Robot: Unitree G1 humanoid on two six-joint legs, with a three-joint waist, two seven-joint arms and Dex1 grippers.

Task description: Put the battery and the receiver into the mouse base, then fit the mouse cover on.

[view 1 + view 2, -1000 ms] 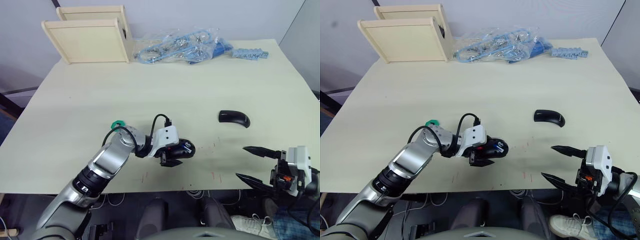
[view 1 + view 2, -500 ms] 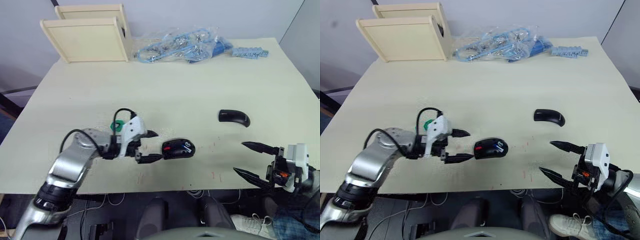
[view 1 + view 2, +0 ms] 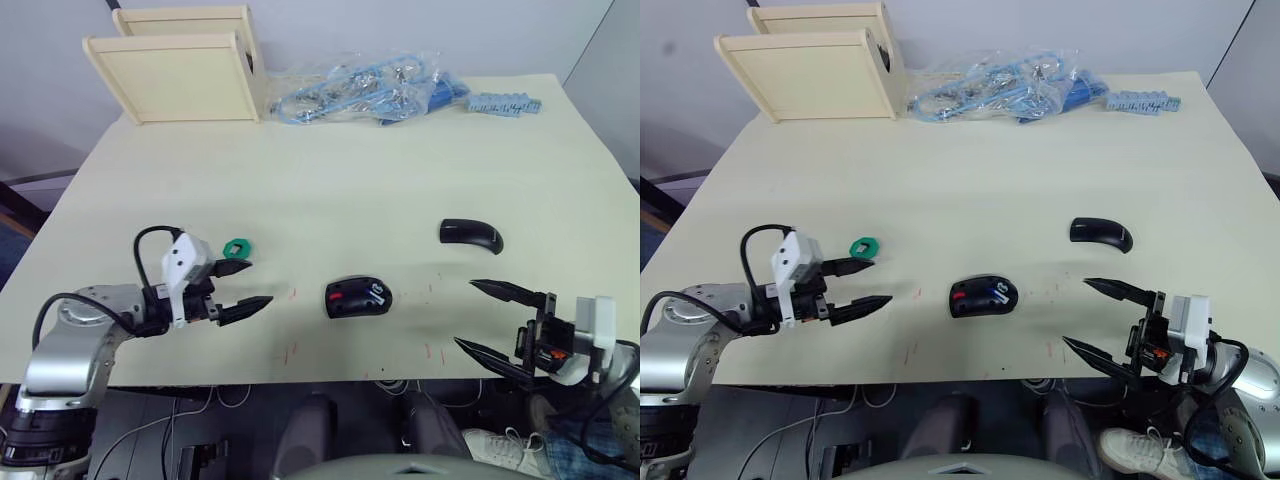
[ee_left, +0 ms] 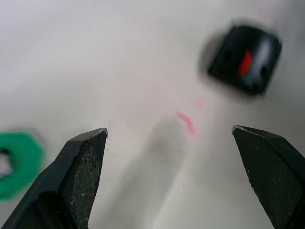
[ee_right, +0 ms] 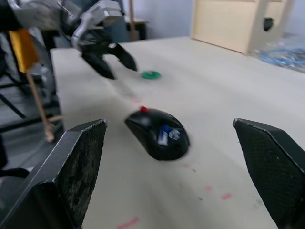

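Mouse base (image 3: 358, 298) sits mid-table (image 3: 400, 160), blue-banded battery (image 3: 377, 293) seated inside. Mouse cover (image 3: 470, 235) lies apart, toward the right. Left gripper (image 3: 243, 286) and right gripper (image 3: 493, 318) both open, empty. Next, judged: the right gripper fetches the cover; receiver not discernible.

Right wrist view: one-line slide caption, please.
Open right gripper faces the mouse base, with open left gripper and green disc beyond.

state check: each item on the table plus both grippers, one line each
mouse base: on the table, uncovered, red and blue parts showing inside
mouse cover: off, lying apart from the base
green disc: flat on the table beside the left gripper
left gripper: open, empty
right gripper: open, empty
plastic bag: lying at the far edge
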